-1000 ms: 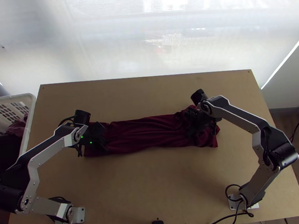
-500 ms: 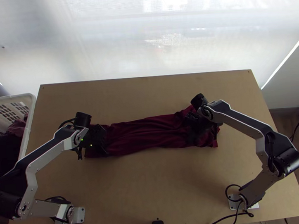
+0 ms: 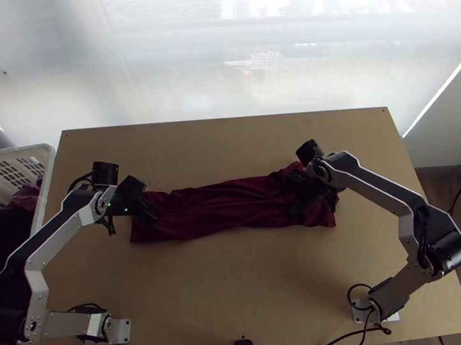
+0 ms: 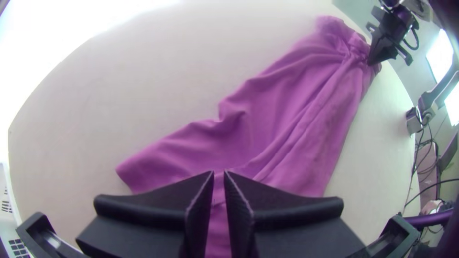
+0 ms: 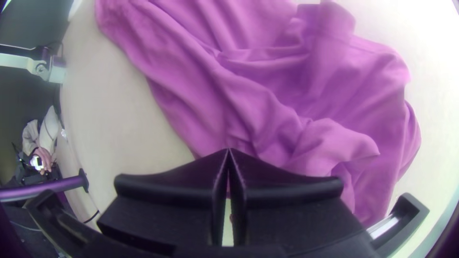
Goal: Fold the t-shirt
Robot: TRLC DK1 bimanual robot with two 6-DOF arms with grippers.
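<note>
The t-shirt [image 3: 214, 207] lies in a long strip across the surface [image 3: 238, 274]. My left claw [image 4: 219, 173] hangs barely parted, empty, above one end; my right claw [image 5: 229, 149], clenched, probably anchors the bunched end.

Metal: our silver-grey angular links [image 3: 70, 324] have small screws along their edges.
Joints: we wear rounded black cylinders [image 3: 450, 249].
Feet: our pale metal base plates [image 3: 123, 332] have dark holes.
Wiring: we have thin black cables [image 3: 81, 179] in loops.
Glow: we show small green lights [image 3: 126, 210].
Tips: our wide black fingers [image 4: 158, 203] taper.
</note>
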